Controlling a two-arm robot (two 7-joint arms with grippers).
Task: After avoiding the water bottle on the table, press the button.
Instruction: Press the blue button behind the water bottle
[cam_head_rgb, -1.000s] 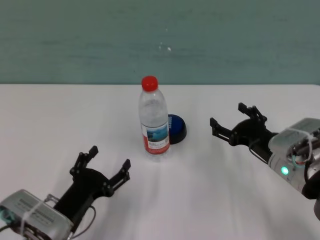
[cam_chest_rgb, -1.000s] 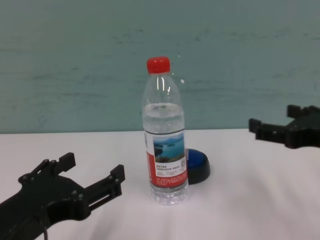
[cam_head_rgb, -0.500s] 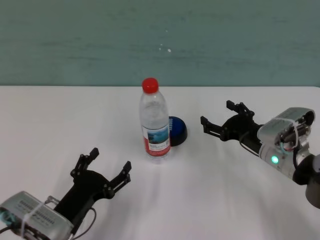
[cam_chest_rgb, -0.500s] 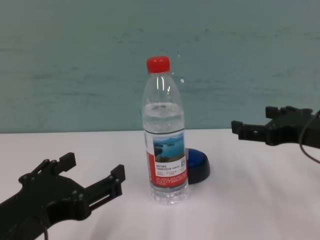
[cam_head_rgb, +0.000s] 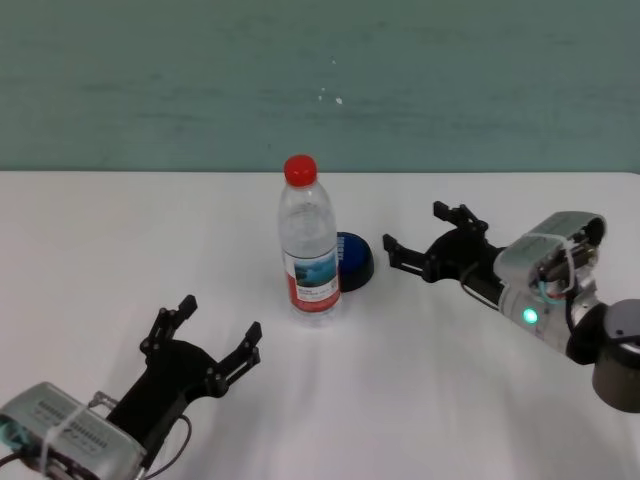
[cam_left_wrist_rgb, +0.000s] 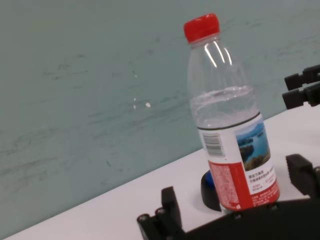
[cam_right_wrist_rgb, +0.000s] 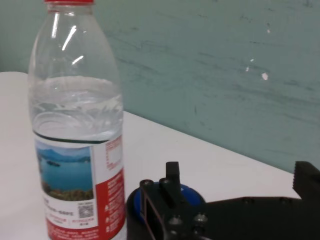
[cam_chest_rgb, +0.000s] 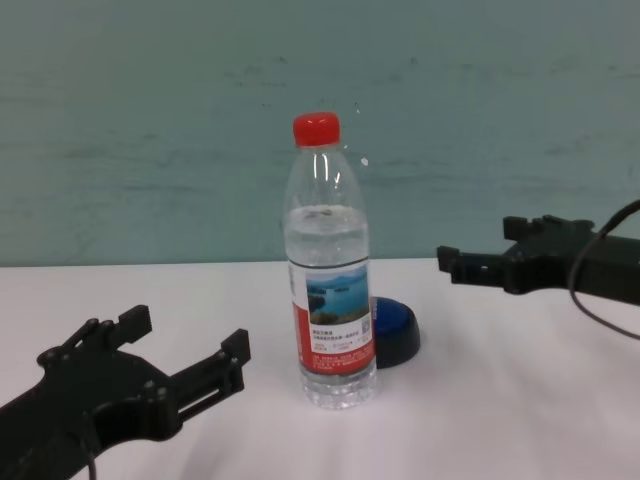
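- The table (cam_head_rgb: 120, 260) is white and flat, and it carries the two things of your task close to its middle.
- The water bottle (cam_head_rgb: 308, 240) stands upright with its red cap on top. It stands in front of the button on the near-left side and hides a part of it from the robot, so it is the obstacle you must go around.
- Your right gripper (cam_head_rgb: 425, 243) is above the table to the right of the button, near it but not touching, and its fingers are spread apart. I judge that it comes from the right side because there the way to the button is free of the bottle.
- Your left gripper (cam_head_rgb: 205, 338) is held still above the table at the near left, well apart from the bottle, with its fingers spread too. It seems parked, out of the way.
- The button (cam_head_rgb: 355, 260) is a low blue dome on a black base, just behind and right of the bottle, not yet pressed.
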